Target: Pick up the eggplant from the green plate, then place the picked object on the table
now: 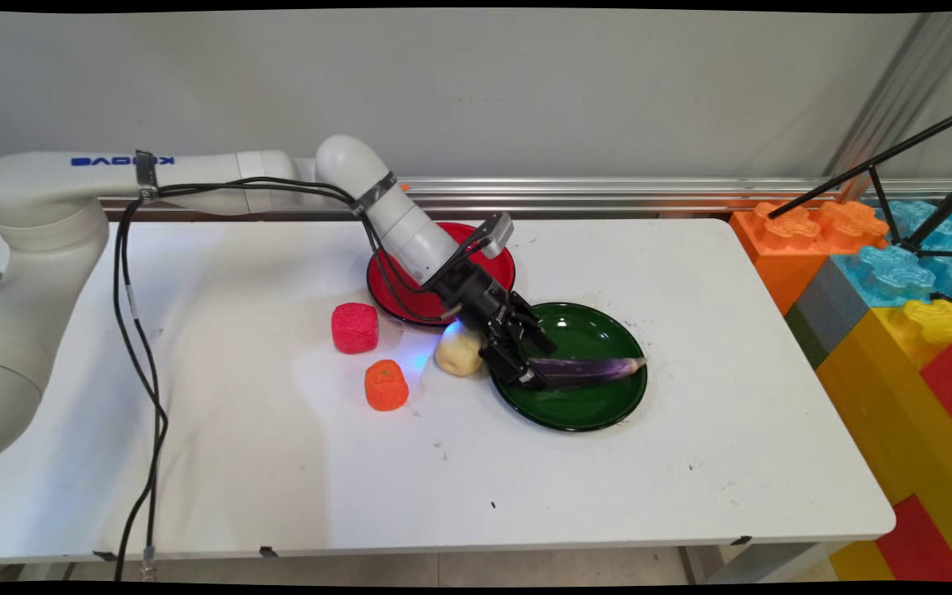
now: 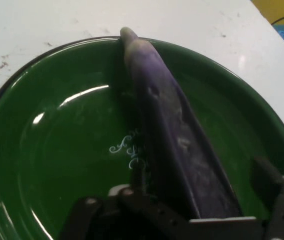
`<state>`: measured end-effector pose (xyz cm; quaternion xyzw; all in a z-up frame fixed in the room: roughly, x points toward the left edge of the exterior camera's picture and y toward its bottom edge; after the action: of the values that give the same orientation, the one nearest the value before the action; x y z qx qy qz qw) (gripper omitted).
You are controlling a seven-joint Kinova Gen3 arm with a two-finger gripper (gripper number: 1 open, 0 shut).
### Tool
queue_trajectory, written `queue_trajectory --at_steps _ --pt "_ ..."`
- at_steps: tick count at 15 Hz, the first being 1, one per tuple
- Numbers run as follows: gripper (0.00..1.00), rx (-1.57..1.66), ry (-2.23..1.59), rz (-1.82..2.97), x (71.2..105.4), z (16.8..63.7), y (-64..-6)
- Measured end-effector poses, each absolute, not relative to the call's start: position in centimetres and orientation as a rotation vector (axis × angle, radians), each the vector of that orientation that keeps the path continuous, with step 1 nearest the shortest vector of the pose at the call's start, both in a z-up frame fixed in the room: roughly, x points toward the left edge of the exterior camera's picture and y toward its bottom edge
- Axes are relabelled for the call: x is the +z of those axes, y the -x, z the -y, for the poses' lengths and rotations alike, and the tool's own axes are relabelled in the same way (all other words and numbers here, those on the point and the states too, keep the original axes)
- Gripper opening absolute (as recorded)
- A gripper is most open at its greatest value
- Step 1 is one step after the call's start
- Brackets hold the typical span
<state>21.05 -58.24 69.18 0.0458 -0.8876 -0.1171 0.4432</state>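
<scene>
Eggplant [image 1: 600, 370] [image 2: 172, 125], purple and long, lies across the green plate [image 1: 592, 417] [image 2: 57, 150]. Its thin tip rests on the rim on the side away from the arm, and its thick end sits between the fingers.

Pincer [image 1: 535, 378] [image 2: 207, 185] is low over the plate's arm-side edge, tilted down along the eggplant and straddling its thick end. In the hand view one finger lies against the eggplant's flank. The other finger [image 2: 267, 175] stands slightly off, with a sliver of green plate showing between them. I read this as parted and not clamped, though the contact side is partly hidden by the linkage. The eggplant looks to be borne by the plate, not lifted.

Potato [image 1: 459, 351], pale yellow, is on the worktop [image 1: 278, 463] just beside the green plate's rim, close under the wrist. Red plate [image 1: 499, 252] is behind it, partly covered by the arm, and nothing is seen on its visible part. Orange piece [image 1: 386, 385] and red piece [image 1: 354, 327] stand near each other on the worktop, further from the pincer than the potato and apart from both plates.

Big coloured blocks [image 1: 897, 330] are stacked off the worktop's far right end.
</scene>
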Motion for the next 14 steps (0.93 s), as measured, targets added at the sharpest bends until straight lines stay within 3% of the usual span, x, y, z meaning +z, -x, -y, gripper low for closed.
queue_trajectory --at_steps 14 --pt "0.0 -0.278 -0.097 2.178 70.0 58.4 -21.3"
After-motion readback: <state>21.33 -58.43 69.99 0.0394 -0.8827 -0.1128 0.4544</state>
